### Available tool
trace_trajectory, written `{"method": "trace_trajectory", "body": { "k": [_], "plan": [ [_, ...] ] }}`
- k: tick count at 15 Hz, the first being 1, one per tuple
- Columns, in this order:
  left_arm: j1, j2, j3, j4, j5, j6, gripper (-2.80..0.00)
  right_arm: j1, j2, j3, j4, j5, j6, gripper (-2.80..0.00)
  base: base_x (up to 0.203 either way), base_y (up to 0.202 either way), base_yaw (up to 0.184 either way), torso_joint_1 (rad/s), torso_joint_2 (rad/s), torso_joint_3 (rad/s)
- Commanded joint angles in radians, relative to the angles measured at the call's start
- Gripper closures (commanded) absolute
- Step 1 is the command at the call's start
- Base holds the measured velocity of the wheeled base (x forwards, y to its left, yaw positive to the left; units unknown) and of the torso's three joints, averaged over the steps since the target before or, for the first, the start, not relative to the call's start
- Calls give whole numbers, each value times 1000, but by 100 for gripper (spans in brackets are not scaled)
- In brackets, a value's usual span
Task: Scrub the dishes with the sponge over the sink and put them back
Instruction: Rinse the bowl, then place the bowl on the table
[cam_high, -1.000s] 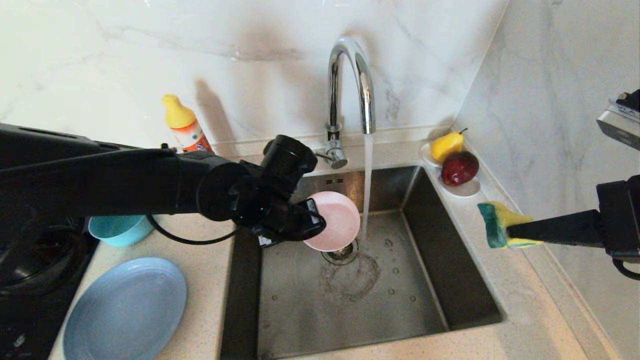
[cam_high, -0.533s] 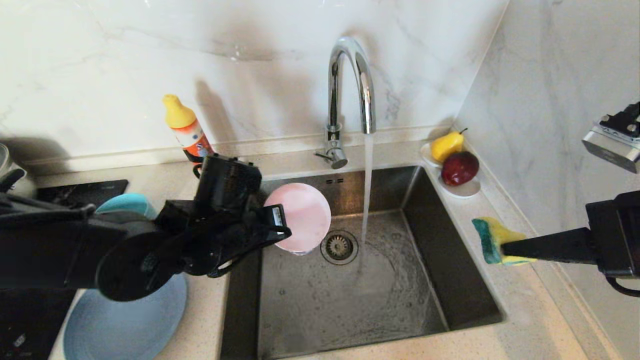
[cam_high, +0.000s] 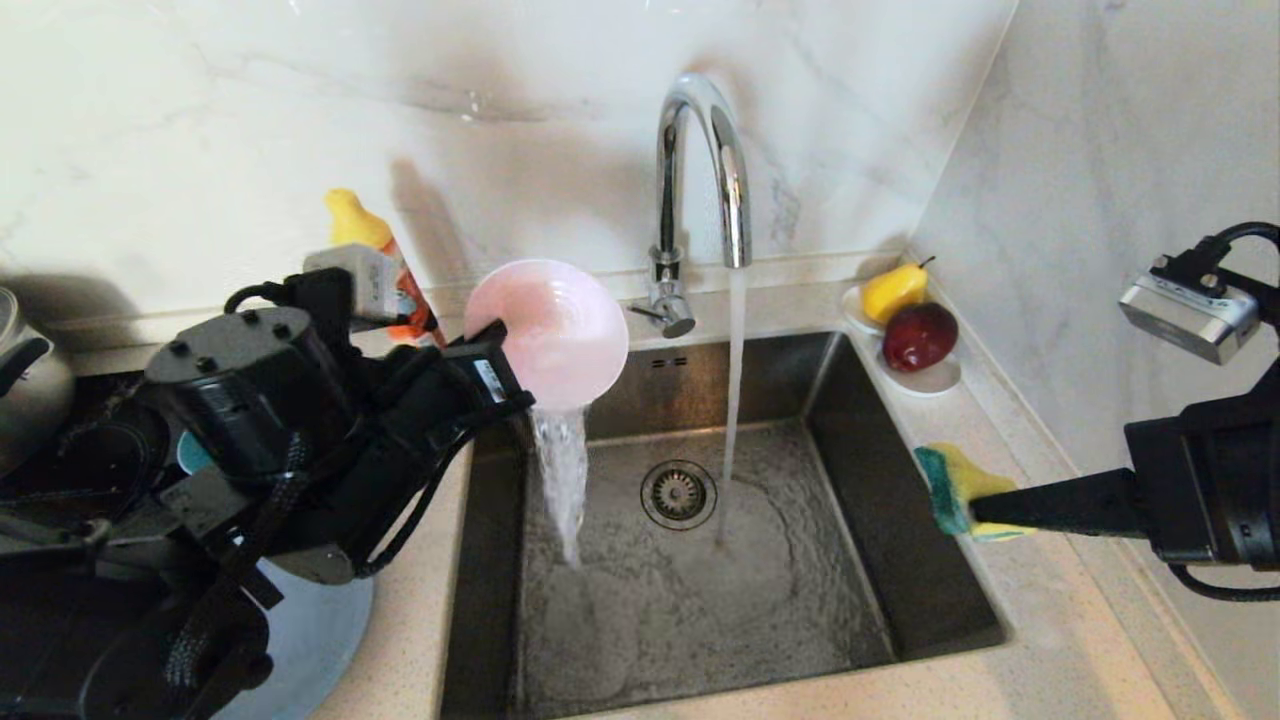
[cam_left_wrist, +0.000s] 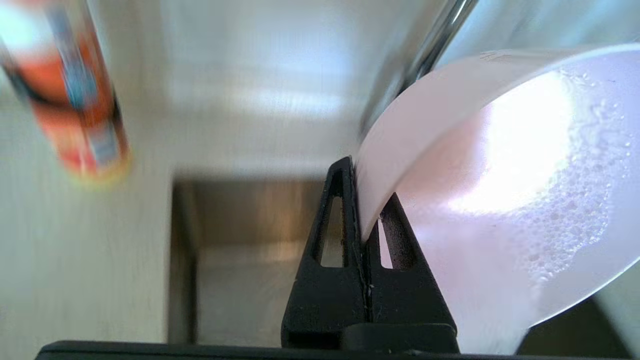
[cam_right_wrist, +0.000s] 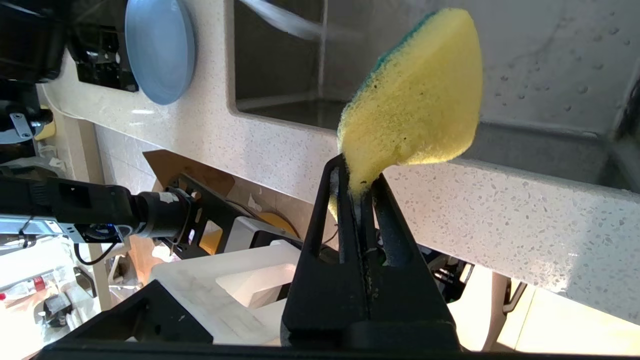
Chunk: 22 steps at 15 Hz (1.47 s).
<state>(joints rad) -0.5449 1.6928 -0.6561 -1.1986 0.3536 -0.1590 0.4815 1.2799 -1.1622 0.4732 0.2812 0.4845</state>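
Pouring water into the sink (cam_high: 850, 480), the tilted pink bowl (cam_high: 550, 330) sits pinched in left jaws; right jaws grip the sponge (cam_high: 950, 490).

My black left claw (cam_high: 497, 372) grips a pale pink bowl (cam_high: 548, 333) flecked with white suds. My black right claw (cam_high: 985, 508) pinches a yellow sponge (cam_high: 955, 488) with 1 green face. The sink (cam_high: 850, 560) is brushed silver-grey steel, its tap (cam_high: 700, 180) mirror chrome. A grey-blue plate (cam_high: 310, 640) lies on a beige speckled counter (cam_high: 1050, 640). The wall (cam_high: 200, 130) is white marble with grey veins. An orange bottle (cam_high: 375, 265) has a yellow cap. A yellow pear (cam_high: 893, 291) and dark red apple (cam_high: 918, 336) sit on 2 white saucers (cam_high: 935, 378).
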Motion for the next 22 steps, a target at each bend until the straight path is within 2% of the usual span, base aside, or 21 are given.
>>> {"method": "trace_trajectory", "body": {
  "k": [1, 4, 6, 14, 15, 17, 19, 22],
  "plan": [
    [7, -6, 37, -146, -23, 21, 0, 0, 12, 12, 1, 3, 3, 0, 0, 0, 0, 0, 0, 0],
    [33, -14, 79, -297, -108, 20, 0, 0, 12, 27, -5, 4, 3, 0, 0, 0, 0, 0, 0, 0],
    [51, -30, 107, -331, -176, 16, 0, 0, 16, 29, -7, 4, 3, 0, 0, 0, 0, 0, 0, 0],
    [78, -65, 119, -319, -205, 23, 0, 0, 13, 26, -7, 26, 3, 0, 0, 0, 0, 0, 0, 0],
    [93, -76, 109, -235, -203, 26, 0, 0, 8, 26, -7, 26, 3, 0, 0, 0, 0, 0, 0, 0],
    [127, -132, 67, 71, -200, 17, 0, -7, 0, 31, -7, 27, 2, 0, 0, 0, 0, 0, 0, 0],
    [152, -234, -36, 495, -201, -35, 0, -10, -9, 39, -6, 27, 1, 0, 0, 0, 0, 0, 0, 0],
    [204, -320, -368, 1161, -197, -198, 0, -12, -23, 68, -7, 24, -1, 0, 0, 0, 0, 0, 0, 0]
  ]
}}
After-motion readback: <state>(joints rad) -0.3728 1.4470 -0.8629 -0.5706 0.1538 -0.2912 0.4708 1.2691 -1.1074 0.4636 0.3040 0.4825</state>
